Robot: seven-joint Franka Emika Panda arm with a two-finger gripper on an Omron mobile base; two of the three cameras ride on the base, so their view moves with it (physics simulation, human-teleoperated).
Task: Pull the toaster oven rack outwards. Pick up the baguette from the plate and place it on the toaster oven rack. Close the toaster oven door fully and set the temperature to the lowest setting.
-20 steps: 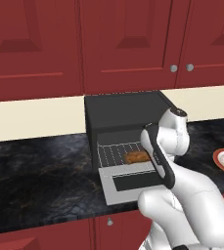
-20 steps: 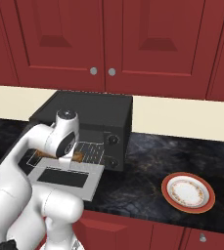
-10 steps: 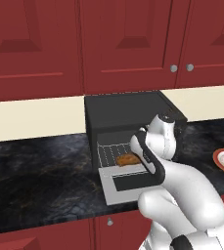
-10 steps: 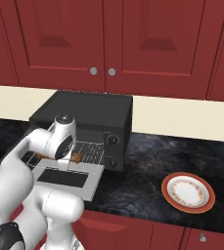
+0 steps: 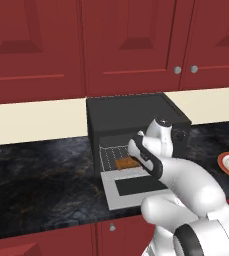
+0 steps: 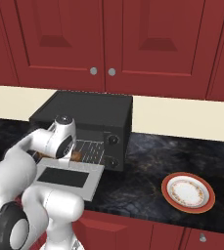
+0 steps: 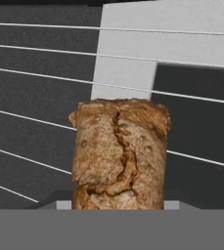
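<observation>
The black toaster oven (image 5: 136,113) stands on the counter with its grey door (image 5: 136,188) folded down flat. Its silver wire rack (image 5: 112,153) sticks out of the cavity over the door. My gripper (image 5: 135,158) reaches down over the rack and is shut on the golden-brown baguette (image 5: 126,163). In the hand view the baguette (image 7: 119,154) hangs close above the rack wires (image 7: 35,73), with the door (image 7: 133,53) beneath them; my fingertips show on both sides of the bread. From the right, the baguette (image 6: 77,155) peeks out beside the hand, over the rack (image 6: 90,149).
An orange-rimmed white plate (image 6: 188,192) lies on the dark marble counter to the right of the oven. Two dark knobs (image 6: 113,139) sit on the oven's right front panel. Red cabinets hang above, and the counter's front edge runs just below the door.
My hand has carried the baguette leftwards, from the right part of the rack toward its middle. The oven, door and plate have stayed in place.
</observation>
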